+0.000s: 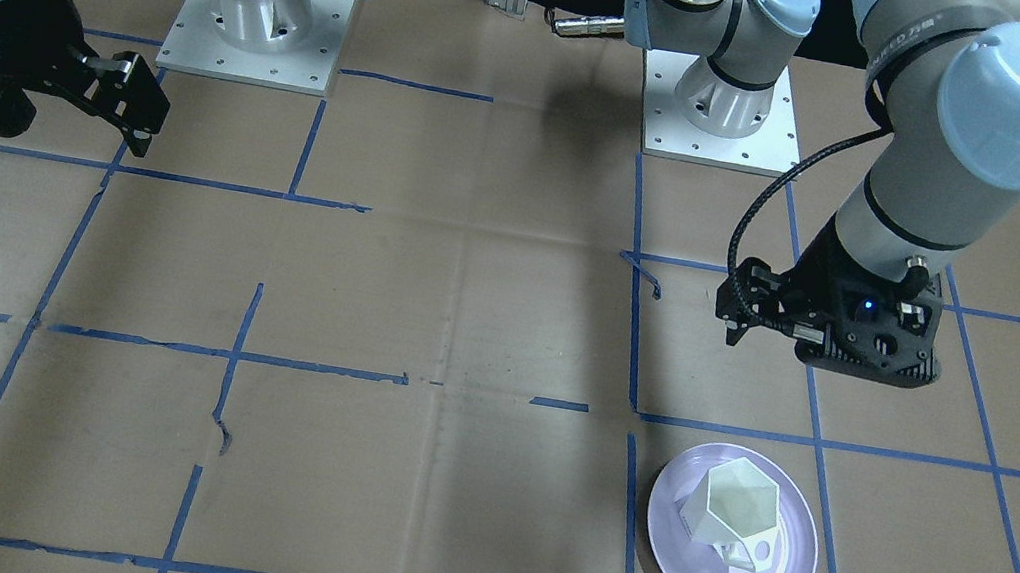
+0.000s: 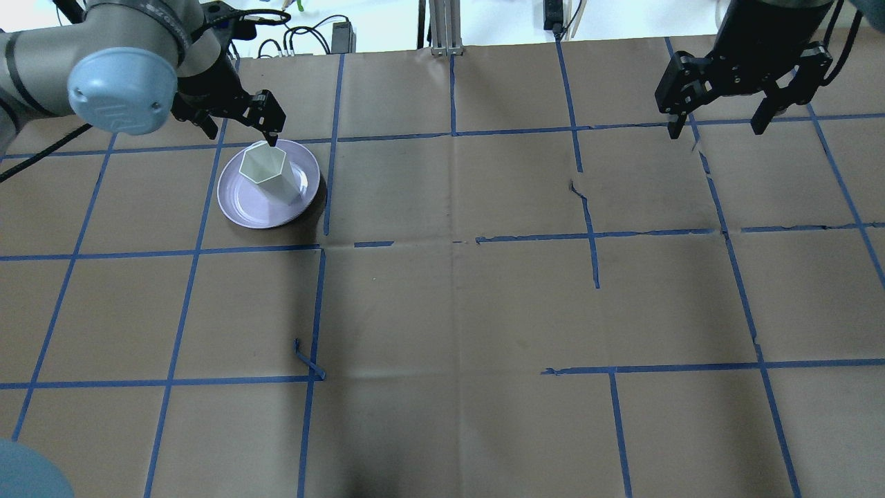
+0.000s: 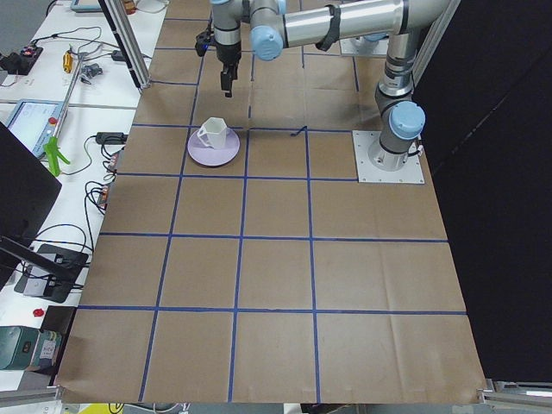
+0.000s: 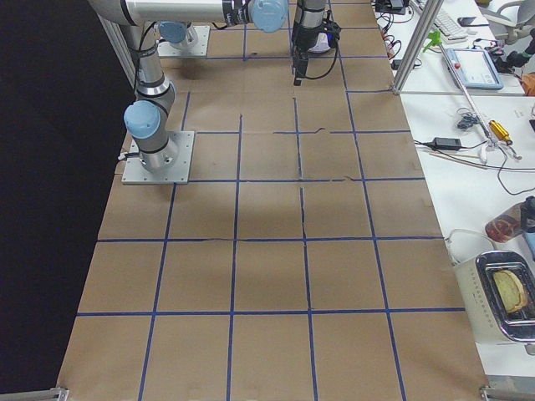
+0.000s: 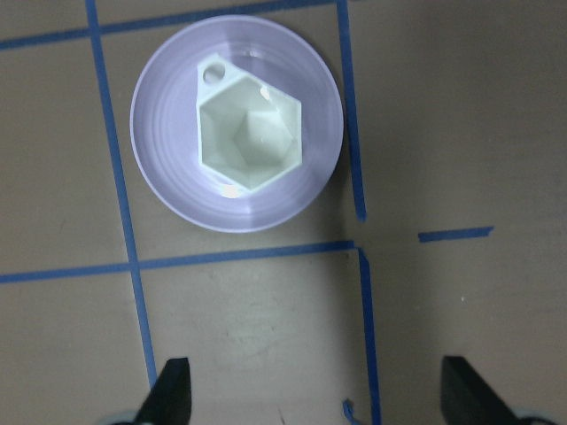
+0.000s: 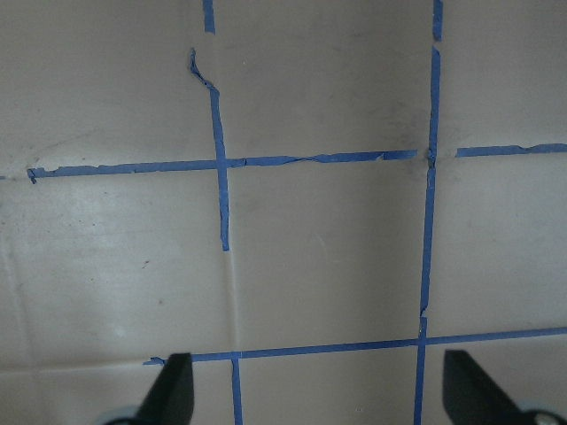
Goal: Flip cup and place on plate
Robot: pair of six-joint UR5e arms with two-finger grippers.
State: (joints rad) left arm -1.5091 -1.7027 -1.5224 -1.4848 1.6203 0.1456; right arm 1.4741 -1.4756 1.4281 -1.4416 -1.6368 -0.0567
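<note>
The white faceted cup [image 1: 735, 507] stands upright, mouth up, on the pale lavender plate [image 1: 681, 565], with its handle toward the table's front edge. Both also show in the overhead view, cup [image 2: 265, 169] on plate [image 2: 242, 204], and in the left wrist view, cup [image 5: 250, 133] on plate [image 5: 177, 168]. My left gripper [image 2: 238, 130] is open and empty, above the table just behind the plate, clear of the cup; its fingers [image 5: 173, 390] frame bare paper. My right gripper [image 2: 717, 128] is open and empty, far off at the table's other side.
Brown paper with a blue tape grid [image 2: 453, 238] covers the table. The two arm bases [image 1: 256, 26] [image 1: 719, 105] stand at the robot's edge. Desks with cables, tools and a toaster [image 4: 501, 292] lie beyond the operators' edge.
</note>
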